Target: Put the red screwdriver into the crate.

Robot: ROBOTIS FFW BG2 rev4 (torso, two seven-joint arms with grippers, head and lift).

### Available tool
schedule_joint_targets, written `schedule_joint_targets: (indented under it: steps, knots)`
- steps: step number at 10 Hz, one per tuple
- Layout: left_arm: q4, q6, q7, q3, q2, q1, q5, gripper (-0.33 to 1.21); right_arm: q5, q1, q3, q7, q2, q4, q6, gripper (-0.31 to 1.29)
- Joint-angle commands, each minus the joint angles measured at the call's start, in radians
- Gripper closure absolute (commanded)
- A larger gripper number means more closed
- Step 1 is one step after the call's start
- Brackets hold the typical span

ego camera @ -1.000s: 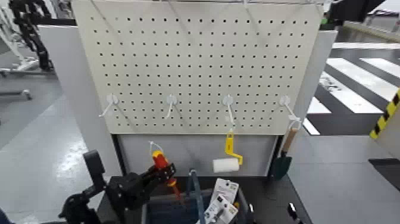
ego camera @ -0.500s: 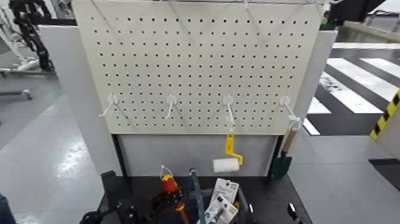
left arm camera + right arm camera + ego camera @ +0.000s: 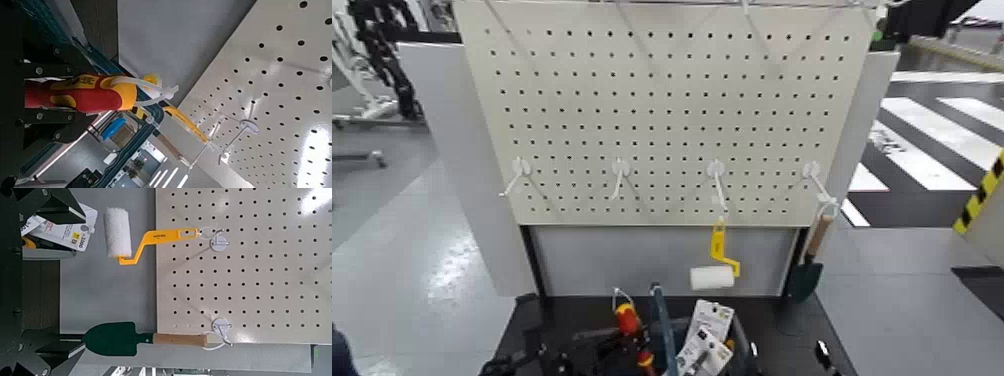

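The red screwdriver (image 3: 627, 326), with a yellow band and a white loop at its top, stands nearly upright at the lower edge of the head view. It is just left of the dark crate's thin blue handle (image 3: 658, 318). My left gripper (image 3: 604, 346) is shut on its red handle (image 3: 78, 93), as the left wrist view shows. The screwdriver's lower shaft is hidden. The crate itself is mostly cut off by the bottom edge. My right gripper (image 3: 11, 282) is open and empty, parked low on the right (image 3: 822, 355).
A pegboard (image 3: 662, 110) with white hooks stands behind. A yellow-handled paint roller (image 3: 715, 268) and a green trowel (image 3: 810, 262) hang from it. Packaged cards (image 3: 704, 338) stand in the crate to the right of its handle. Open floor lies on both sides.
My left gripper has carried the screwdriver down and to the right, close to the crate's handle. The left arm has sunk mostly out of the head view.
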Motion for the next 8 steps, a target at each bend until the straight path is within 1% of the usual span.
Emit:
schedule_joint_targets:
  steps: [1,2,4,5,7,8]
  knots:
    - [-0.003,-0.025,-0.023,-0.008,0.001,-0.005,0.019,0.30,0.000,0.000,0.000,0.001,0.000,0.000,0.000,0.17]
    - [-0.006,-0.040,-0.027,-0.013,0.003,-0.008,0.022,0.13,0.000,0.000,0.000,0.001,0.000,0.000,0.000,0.17]
    - [-0.023,-0.068,-0.030,-0.005,0.005,-0.009,0.010,0.14,0.000,0.000,0.000,0.001,0.000,-0.002,0.000,0.17]
    - [-0.032,-0.074,-0.038,0.009,0.005,-0.008,-0.004,0.14,0.000,0.000,0.000,0.001,0.000,-0.002,0.000,0.17]
    - [-0.080,-0.076,-0.044,0.058,0.008,-0.006,-0.061,0.14,-0.002,0.002,0.000,0.001,0.000,-0.002,0.000,0.17]
    - [-0.107,-0.100,-0.035,0.076,0.009,-0.003,-0.088,0.14,-0.002,0.002,0.000,0.001,0.000,-0.002,0.000,0.17]
